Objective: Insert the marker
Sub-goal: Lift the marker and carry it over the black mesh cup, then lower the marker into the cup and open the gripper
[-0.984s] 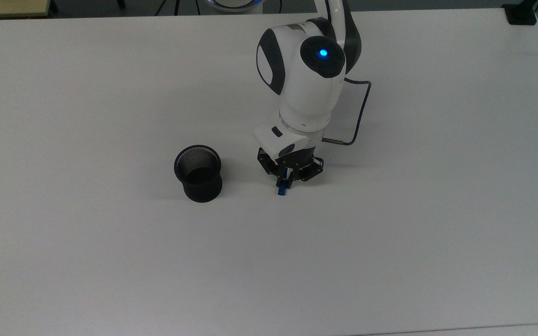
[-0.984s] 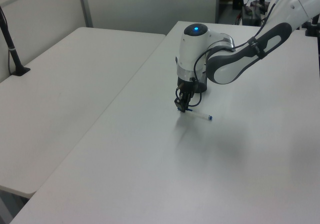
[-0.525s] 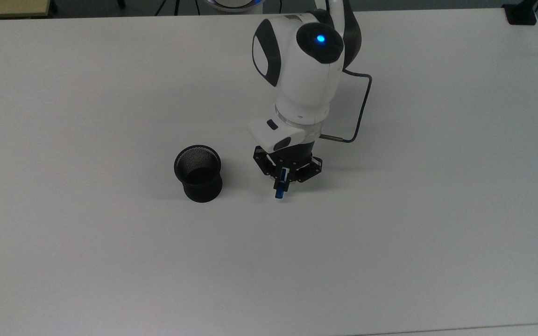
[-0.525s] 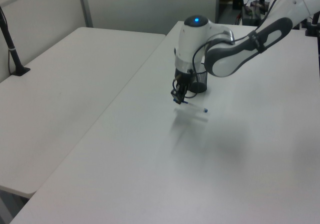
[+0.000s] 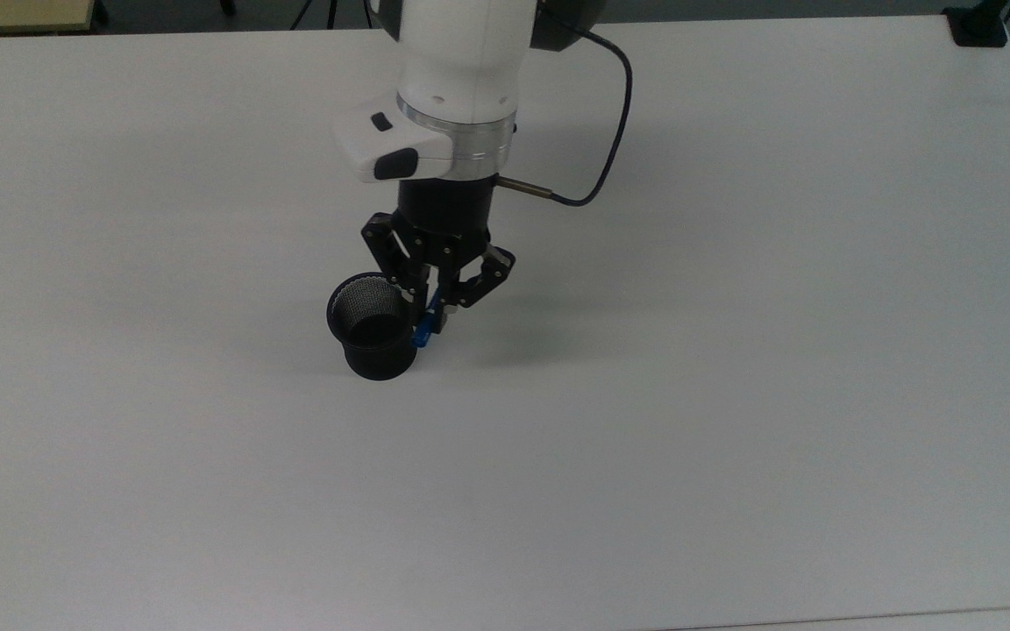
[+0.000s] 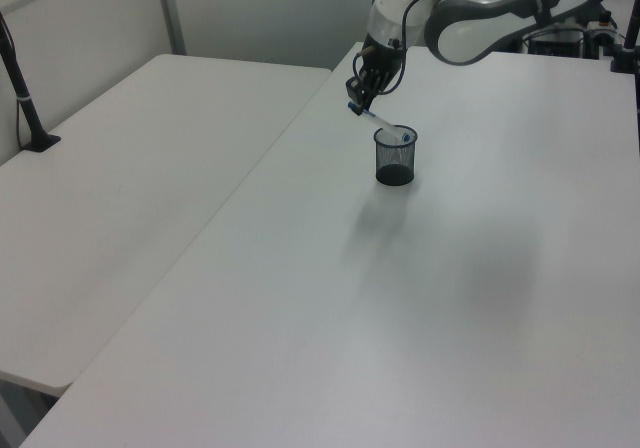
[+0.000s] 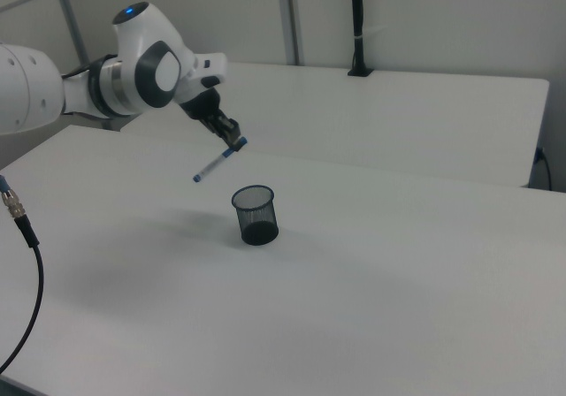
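text: none legible | marker [image 7: 215, 163]: blue print on the barrel too small to read | arm housing [image 5: 461, 53]: no readable brand or number | mesh cup [image 5: 373, 326]: no label | table [image 5: 733, 394]: unmarked

the mesh cup [image 7: 255, 215] stands on the table [image 7: 398, 263]; the marker [image 7: 216, 163] hangs tilted above it, toward the right view's left.

The arm [image 7: 97, 87] is glossy white with dark grey joint covers and a blue light on top. A silver ring and a black cylinder [image 5: 444, 206] lead to the black, linked gripper [image 5: 431, 308]. A dark cable [image 5: 610, 131] loops from a metal plug.
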